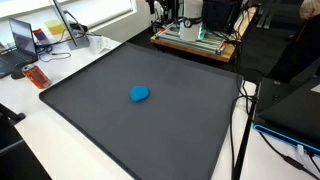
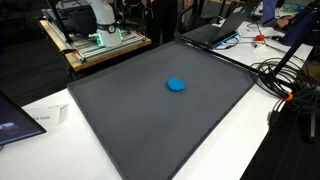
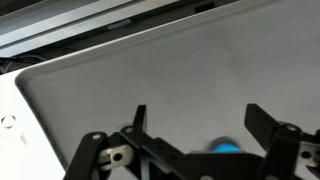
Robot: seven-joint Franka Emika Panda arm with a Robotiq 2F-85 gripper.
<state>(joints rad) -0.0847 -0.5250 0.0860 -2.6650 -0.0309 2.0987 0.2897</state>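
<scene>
A small, round blue object [image 1: 140, 94] [image 2: 176, 85] lies alone near the middle of a large dark grey mat [image 1: 150, 135] [image 2: 150, 125] in both exterior views. In the wrist view my gripper [image 3: 200, 122] hangs above the mat with its two black fingers [image 3: 262, 124] spread wide and nothing between them. The blue object [image 3: 226, 145] peeks out just above the gripper body, low in the gap between the fingers and nearer the right one. The fingers touch nothing. I cannot make out the gripper in either exterior view.
A wooden platform with green parts [image 1: 195, 38] [image 2: 95, 45] stands behind the mat's far edge. A laptop [image 1: 20, 40] and an orange item [image 1: 36, 76] sit beside one edge. Cables [image 1: 240, 130] [image 2: 285, 80] run along another. A white box [image 2: 50, 117] is near a corner.
</scene>
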